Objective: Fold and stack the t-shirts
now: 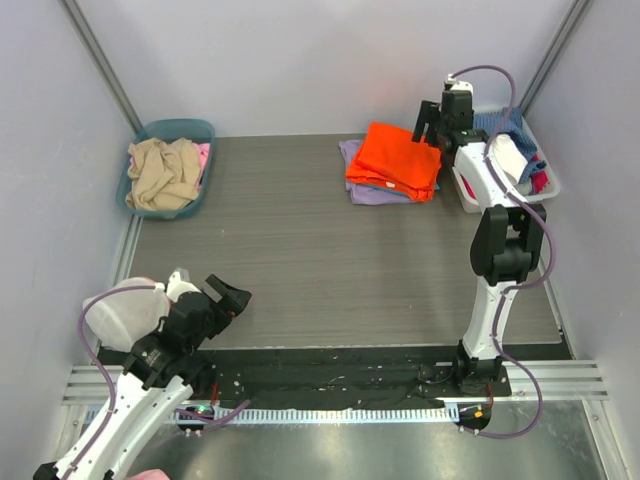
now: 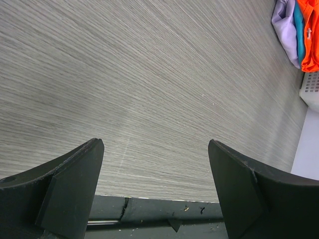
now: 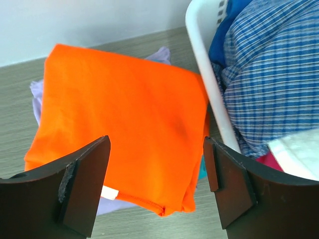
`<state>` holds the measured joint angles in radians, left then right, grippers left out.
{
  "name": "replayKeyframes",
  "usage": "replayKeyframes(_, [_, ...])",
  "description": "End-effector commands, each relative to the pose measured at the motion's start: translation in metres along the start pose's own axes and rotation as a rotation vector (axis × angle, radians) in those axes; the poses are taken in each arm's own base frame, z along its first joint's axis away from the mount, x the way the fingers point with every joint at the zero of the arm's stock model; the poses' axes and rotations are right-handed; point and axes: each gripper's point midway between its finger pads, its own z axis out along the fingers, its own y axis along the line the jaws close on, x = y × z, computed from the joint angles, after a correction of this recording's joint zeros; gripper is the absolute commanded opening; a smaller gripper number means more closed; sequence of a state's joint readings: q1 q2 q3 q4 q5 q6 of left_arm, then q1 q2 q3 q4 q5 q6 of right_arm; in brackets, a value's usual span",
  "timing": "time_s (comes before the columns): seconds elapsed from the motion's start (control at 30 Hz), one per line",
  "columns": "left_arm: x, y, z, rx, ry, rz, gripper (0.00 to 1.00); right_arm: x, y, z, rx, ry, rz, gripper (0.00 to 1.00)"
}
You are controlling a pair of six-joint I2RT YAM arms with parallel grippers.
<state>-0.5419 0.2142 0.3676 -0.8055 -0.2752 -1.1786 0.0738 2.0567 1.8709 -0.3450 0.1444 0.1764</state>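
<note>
Orange shirt (image 1: 393,157) folded atop lavender shirt (image 1: 352,152) and teal shirt (image 2: 298,35), far right of surface (image 1: 300,250); right tool (image 3: 155,149) open just over it, left tool (image 2: 155,159) open near base; finger snagging cloth on lift-off could skew the stack.

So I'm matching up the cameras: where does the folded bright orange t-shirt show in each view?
Top external: the folded bright orange cloth t-shirt lies upper right of centre, on top of the stack.
Left wrist: only an orange sliver at the top right corner.
Right wrist: it fills the centre and left.
Shared landmark: the lavender folded t-shirt under it, visible in all three.
</note>
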Motion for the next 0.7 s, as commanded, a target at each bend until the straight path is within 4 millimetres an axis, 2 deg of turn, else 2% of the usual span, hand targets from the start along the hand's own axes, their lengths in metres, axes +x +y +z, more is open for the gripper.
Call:
replayKeyframes(0.0, [-0.002, -0.007, 0.001, 0.02, -0.004, -0.01, 0.91, -0.06, -0.006, -0.051, 0.024, -0.156, 0.036, 0.84])
replayKeyframes(0.07, [-0.001, -0.007, 0.002, 0.016, 0.003, -0.007, 0.91, -0.064, -0.003, -0.053, -0.001, -0.177, 0.041, 0.84])
replayKeyframes(0.2, [0.0, -0.009, 0.004, 0.022, 0.005, -0.007, 0.91, -0.05, 0.013, -0.038, -0.078, -0.136, 0.05, 0.83])
replayKeyframes(0.33, [-0.001, -0.011, 0.004, 0.024, 0.004, 0.0, 0.91, -0.015, 0.024, -0.013, -0.137, -0.057, 0.074, 0.82])
replayKeyframes(0.43, [-0.004, -0.016, 0.004, 0.036, -0.002, 0.02, 0.91, 0.007, 0.035, -0.009, -0.198, 0.0, 0.102, 0.83])
replayKeyframes(0.47, [-0.007, -0.019, 0.003, 0.043, -0.01, 0.04, 0.91, 0.005, 0.04, -0.016, -0.213, -0.011, 0.112, 0.83])
replayKeyframes(0.5, [-0.009, -0.021, 0.004, 0.034, -0.012, 0.05, 0.92, 0.019, 0.039, -0.02, -0.209, 0.014, 0.117, 0.83])
replayKeyframes(0.53, [-0.01, -0.023, 0.004, 0.033, -0.014, 0.065, 0.93, 0.022, 0.041, -0.027, -0.216, 0.01, 0.121, 0.84])
replayKeyframes(0.57, [-0.016, -0.029, 0.002, 0.037, -0.025, 0.073, 0.93, 0.003, 0.046, -0.048, -0.236, -0.052, 0.137, 0.85])
replayKeyframes(0.6, [-0.019, -0.035, 0.002, 0.045, -0.031, 0.102, 0.94, 0.022, 0.049, -0.055, -0.229, -0.023, 0.132, 0.85])
replayKeyframes(0.63, [-0.019, -0.036, 0.006, 0.023, -0.021, 0.124, 0.94, 0.025, 0.05, -0.065, -0.218, -0.028, 0.13, 0.86])
replayKeyframes(0.67, [-0.025, -0.045, 0.003, 0.036, -0.03, 0.136, 0.95, 0.009, 0.05, -0.094, -0.211, -0.081, 0.132, 0.87])
